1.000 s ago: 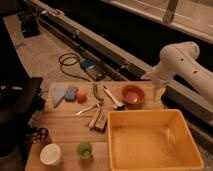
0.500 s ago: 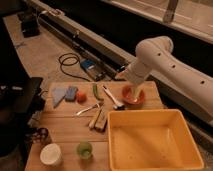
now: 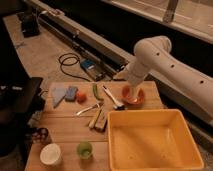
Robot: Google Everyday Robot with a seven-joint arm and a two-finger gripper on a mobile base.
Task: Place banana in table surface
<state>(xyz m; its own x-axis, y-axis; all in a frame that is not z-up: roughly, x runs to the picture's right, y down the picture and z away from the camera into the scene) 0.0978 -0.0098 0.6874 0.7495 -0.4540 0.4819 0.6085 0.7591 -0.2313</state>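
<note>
My pincer point(image 3: 129, 93) hangs over the orange bowl point(image 3: 141, 100); I cannot tell its state. The banana point(image 3: 98, 120) on the worktop point(image 3: 65, 131) looks light and soft; I'd grip mid-bunch.

Dim lab or workshop space — bare concrete floor point(image 3: 40, 47), loose coiled black cable point(image 3: 70, 62), long metal rails point(image 3: 75, 31) — around a plank table surface point(image 3: 65, 129). The white arm's gripper point(image 3: 129, 91) hangs at an orange bowl point(image 3: 140, 99).

Gripper point(image 3: 129, 93) at orange bowl point(image 3: 140, 101), centre right, outline blurred. White arm point(image 3: 167, 62) cut by right edge; yellow tub point(image 3: 145, 114) and table surface point(image 3: 65, 128) cut by bottom edge.
</note>
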